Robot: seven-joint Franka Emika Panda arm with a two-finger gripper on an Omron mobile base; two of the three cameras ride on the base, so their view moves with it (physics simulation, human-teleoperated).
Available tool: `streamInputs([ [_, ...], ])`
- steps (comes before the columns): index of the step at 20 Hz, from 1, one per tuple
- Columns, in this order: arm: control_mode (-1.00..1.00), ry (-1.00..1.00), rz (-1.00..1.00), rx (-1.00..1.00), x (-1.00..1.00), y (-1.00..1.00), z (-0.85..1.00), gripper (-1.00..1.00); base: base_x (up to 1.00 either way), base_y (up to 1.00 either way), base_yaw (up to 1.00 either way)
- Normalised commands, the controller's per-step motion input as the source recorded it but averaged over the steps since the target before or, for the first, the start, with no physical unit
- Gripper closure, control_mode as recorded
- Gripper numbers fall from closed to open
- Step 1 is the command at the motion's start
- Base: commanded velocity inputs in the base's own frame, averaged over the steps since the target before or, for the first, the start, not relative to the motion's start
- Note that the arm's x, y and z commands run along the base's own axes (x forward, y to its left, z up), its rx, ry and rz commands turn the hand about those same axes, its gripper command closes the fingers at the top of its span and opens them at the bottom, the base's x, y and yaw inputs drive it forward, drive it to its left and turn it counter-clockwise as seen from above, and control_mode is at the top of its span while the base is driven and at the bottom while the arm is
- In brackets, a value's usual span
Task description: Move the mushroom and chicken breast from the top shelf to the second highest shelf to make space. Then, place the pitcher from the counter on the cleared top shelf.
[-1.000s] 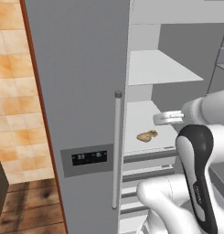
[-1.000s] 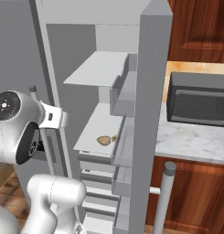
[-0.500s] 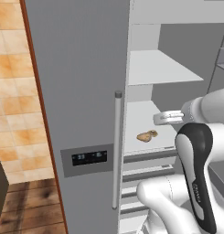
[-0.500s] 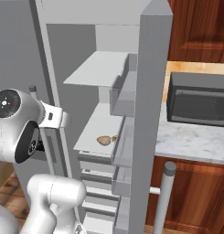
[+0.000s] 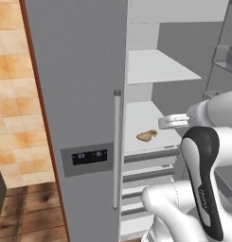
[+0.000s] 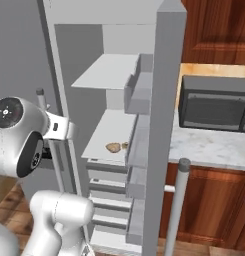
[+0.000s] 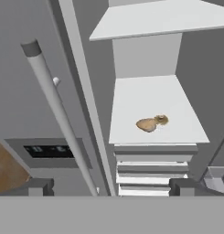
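1. Tan chicken breast (image 7: 146, 124) and the small brown mushroom (image 7: 162, 119) lie touching each other on the second highest shelf (image 7: 131, 100), near its front rim, the mushroom on the side toward the fridge door bins.
2. Top shelf (image 7: 154, 20), just above that shelf, looks bare, so I judge the first part of the task done (both foods are off it).
3. Left to do, as I read it: fetch the pitcher from the bench (image 6: 214, 147) and set it on the top shelf.
4. Hand (image 7: 109, 187) has its two finger tips spread wide with nothing between them; it sits back from the second highest shelf, outside the fridge and facing in.
5. Hand view gives the cleanest look at the two foods on the second highest shelf, plus the drawer fronts right below it.
6. Right base view adds the marble bench with a microwave (image 6: 216, 107) on it, off to the far side of the fridge from that shelf. I can't pick out a pitcher on the stretch of bench that shows.
7. Left base view adds the closed fridge door with its display panel (image 5: 91, 156) and long handle (image 5: 117, 149), beside the second highest shelf.
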Motion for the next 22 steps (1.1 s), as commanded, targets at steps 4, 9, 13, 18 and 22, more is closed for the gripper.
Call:
streamInputs([
  [4,1.0,0.0,0.0,0.0,0.0,0.0,0.0,-1.0,-0.91,0.46,-0.18],
  [9,1.0,0.0,0.0,0.0,0.0,0.0,0.0,-1.0,-0.74,0.65,-0.23],
  [13,1.0,0.0,0.0,0.0,0.0,0.0,0.0,-1.0,-0.46,0.38,-0.41],
  [18,1.0,0.0,0.0,0.0,0.0,0.0,0.0,-1.0,-0.06,-0.14,-0.51],
  [22,1.0,0.0,0.0,0.0,0.0,0.0,0.0,-1.0,-0.08,-0.47,-0.52],
])
